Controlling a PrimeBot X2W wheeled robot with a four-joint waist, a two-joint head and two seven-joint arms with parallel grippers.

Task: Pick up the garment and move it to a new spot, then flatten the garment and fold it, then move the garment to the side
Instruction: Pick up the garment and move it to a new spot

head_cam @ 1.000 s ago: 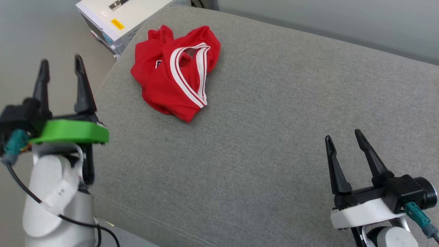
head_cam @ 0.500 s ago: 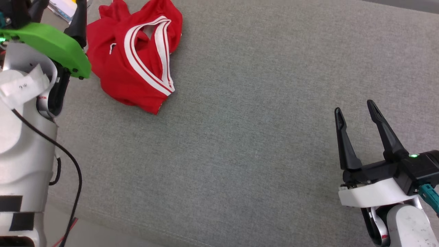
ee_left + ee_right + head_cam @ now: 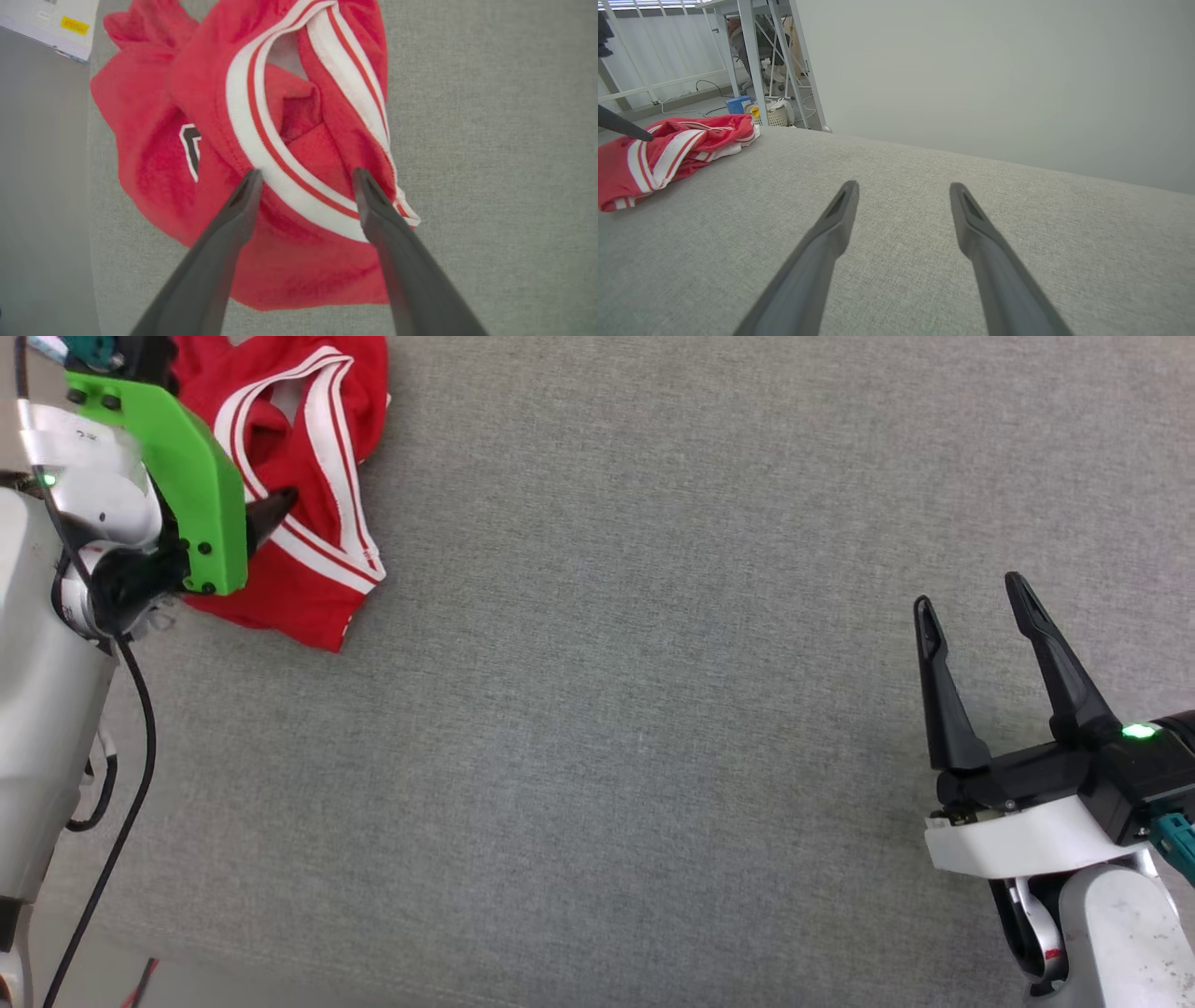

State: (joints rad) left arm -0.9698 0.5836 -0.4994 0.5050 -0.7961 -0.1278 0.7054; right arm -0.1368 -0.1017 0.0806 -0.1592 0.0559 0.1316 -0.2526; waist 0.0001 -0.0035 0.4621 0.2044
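Observation:
The garment (image 3: 308,579) is a crumpled red heap with white-and-red striped trim, lying at the top left of the grey cushion (image 3: 653,728). My left gripper (image 3: 306,175) hangs open right over it. Its two fingers straddle the striped trim (image 3: 261,140), with a bit of dark lettering (image 3: 190,144) to their left. In the head view one dark fingertip (image 3: 277,506) pokes out from behind the green wrist mount (image 3: 191,476). My right gripper (image 3: 969,595) stands open and holds nothing at the lower right, far from the garment (image 3: 668,151).
A white box with a yellow label (image 3: 51,21) sits past the cushion's left edge, next to the garment. Beyond the cushion's far edge, the right wrist view shows table legs (image 3: 754,56), a small basket (image 3: 777,114) and a pale wall (image 3: 994,70).
The head camera has tilted down and swung, shifting the whole picture. My left gripper has come from beside the cushion's edge to over the garment. Both grippers have stayed open.

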